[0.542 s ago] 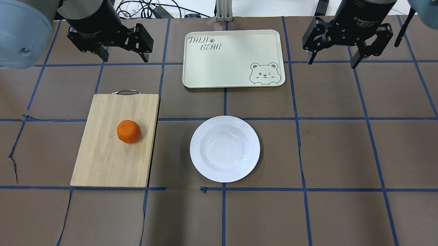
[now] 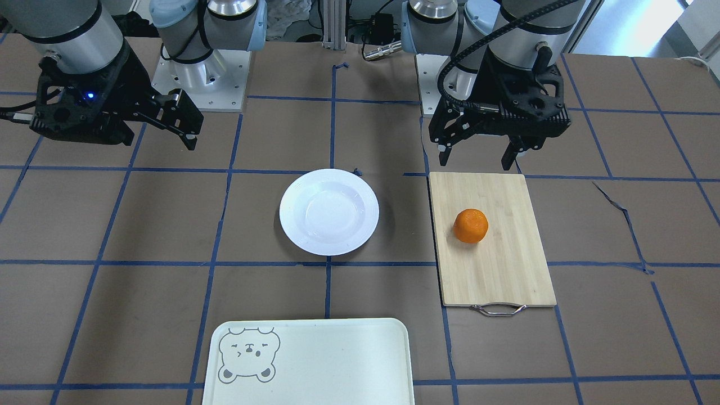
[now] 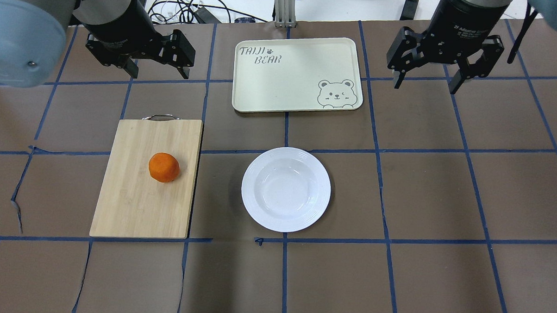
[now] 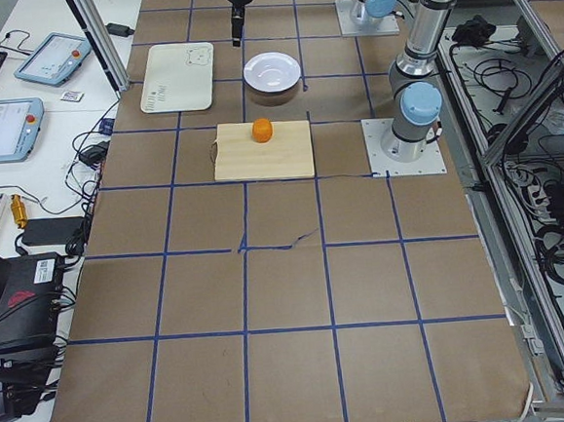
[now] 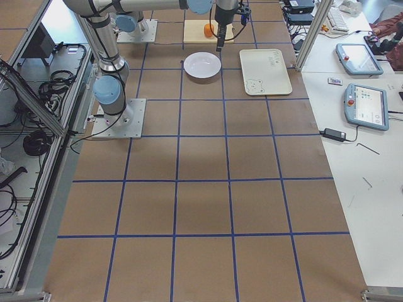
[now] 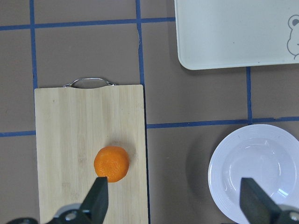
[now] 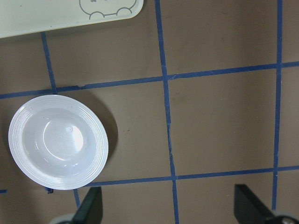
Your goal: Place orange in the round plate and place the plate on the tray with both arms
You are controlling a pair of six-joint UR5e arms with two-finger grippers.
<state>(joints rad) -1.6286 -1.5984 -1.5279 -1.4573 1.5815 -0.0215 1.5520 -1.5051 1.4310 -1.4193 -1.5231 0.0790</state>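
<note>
Orange (image 3: 164, 167) on board (image 3: 137, 207), plate (image 3: 249, 188) beside board, tray (image 3: 281, 82) apart from plate, left claw (image 3: 159, 71) and right claw (image 3: 425, 85) both released above worktop (image 3: 443, 204)

The brown, blue-taped surface (image 3: 443, 204) is carrying three things, lying apart: a board (image 3: 133, 207), a plate (image 3: 286, 189) beside it, a tray (image 3: 285, 82) beyond.

Tray (image 3: 290, 83), far desk edge: "TAIJI BEAR" w/ paw mark, grey, in corner opp. the bear face. Right gripper (image 3: 424, 85) housing: white "2F Adaptive…", rest illegible.
</note>
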